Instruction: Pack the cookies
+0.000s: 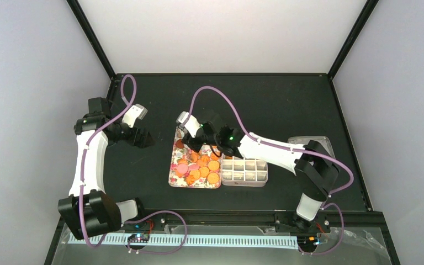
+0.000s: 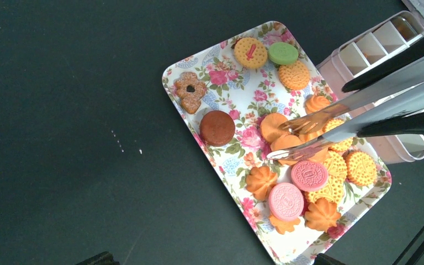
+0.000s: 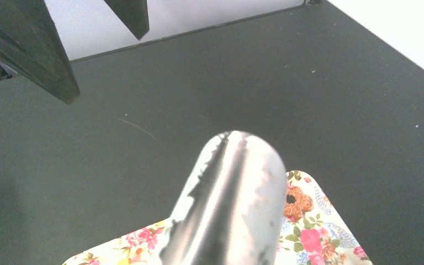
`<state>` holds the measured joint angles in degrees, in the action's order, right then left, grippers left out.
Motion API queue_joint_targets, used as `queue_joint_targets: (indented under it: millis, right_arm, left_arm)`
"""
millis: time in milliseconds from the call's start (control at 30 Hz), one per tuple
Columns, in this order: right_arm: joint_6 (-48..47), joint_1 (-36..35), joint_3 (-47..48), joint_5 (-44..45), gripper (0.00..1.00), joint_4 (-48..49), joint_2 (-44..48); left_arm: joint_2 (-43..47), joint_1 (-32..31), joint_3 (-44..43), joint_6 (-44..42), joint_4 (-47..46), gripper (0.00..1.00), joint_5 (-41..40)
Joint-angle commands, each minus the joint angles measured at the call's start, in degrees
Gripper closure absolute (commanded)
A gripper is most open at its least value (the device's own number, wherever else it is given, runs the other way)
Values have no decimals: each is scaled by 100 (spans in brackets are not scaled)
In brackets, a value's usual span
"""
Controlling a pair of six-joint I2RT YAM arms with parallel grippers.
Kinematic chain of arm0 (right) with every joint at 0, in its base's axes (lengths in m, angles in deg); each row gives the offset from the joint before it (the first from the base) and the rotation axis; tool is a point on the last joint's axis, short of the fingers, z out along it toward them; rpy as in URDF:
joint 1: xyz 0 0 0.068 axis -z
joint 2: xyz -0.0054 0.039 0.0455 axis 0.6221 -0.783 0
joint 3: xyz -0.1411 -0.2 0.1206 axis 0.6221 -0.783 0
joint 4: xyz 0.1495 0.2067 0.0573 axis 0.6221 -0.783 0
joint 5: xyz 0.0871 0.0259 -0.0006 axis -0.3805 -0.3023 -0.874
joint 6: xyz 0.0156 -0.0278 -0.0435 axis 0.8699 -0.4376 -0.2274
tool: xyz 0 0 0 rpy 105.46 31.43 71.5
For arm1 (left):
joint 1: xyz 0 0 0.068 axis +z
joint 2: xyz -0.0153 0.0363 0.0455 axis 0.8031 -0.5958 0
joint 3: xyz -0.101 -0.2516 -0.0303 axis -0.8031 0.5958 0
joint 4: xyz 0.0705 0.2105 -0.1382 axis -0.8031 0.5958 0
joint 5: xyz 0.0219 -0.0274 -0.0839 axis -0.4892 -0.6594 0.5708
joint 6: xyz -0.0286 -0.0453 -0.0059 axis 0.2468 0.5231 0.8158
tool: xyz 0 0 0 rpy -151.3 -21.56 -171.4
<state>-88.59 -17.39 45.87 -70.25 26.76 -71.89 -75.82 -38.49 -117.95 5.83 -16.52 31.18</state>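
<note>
The cookies [image 2: 285,201] lie on a flower-patterned tray [image 2: 221,77], mostly orange, with pink, brown and green ones; they also show in the top view as cookies [image 1: 204,171]. My right gripper [image 1: 196,139] is shut on metal tongs [image 2: 364,105], which reach in over the tray. The tong tips stand slightly apart on either side of an orange cookie [image 2: 286,142]; whether they pinch it I cannot tell. In the right wrist view the tongs [image 3: 237,204] fill the middle. My left gripper [image 2: 212,259] hangs wide open left of the tray, holding nothing.
A pale box with small compartments [image 1: 244,172] stands against the tray's right side, some of its cells holding cookies. A clear plastic piece [image 1: 314,142] lies by the right arm. The black table [image 1: 254,99] is walled by white panels.
</note>
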Motion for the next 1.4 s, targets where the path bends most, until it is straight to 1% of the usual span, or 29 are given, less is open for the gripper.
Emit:
queue_joint_targets:
  millis: [0,100,267,333,400,567,700,867,1033,1200,1367]
  right_arm:
    - [138,24,108,-202,70,246,-137]
    - [209,22,61,-280,74,297,-133]
    - [286,22,-19,-242,93,442,42]
    - [288,22,-14,-236,97,457,113]
    - [286,22,-2,-197,99,453,197]
    - [157,54,15,27,99,319,580]
    - [96,304,-83,128,99,67,1075]
    - [118,828,-582,355,99,-306,1847]
    - [17,1139,-1164,825,97,-746,2504]
    - [-91,1396,-1614,1084,96,-878,2850]
    - [-175,1451,-1868,1193,95,-972,3053]
  left_arm:
    - [173,39,-154,-146,188,5,-15]
    - [168,43,-162,-154,196,5,-8]
    - [144,44,-188,-144,187,5,20]
    - [146,44,-197,-145,189,5,43]
    - [147,38,-198,-145,181,5,61]
    - [112,39,-206,-169,181,5,119]
    - [77,36,-241,-170,163,5,163]
    - [54,35,-192,-214,130,5,241]
    - [-2,40,-198,-194,101,5,309]
    - [7,35,-240,-192,116,5,354]
    - [21,36,-225,-239,136,4,352]
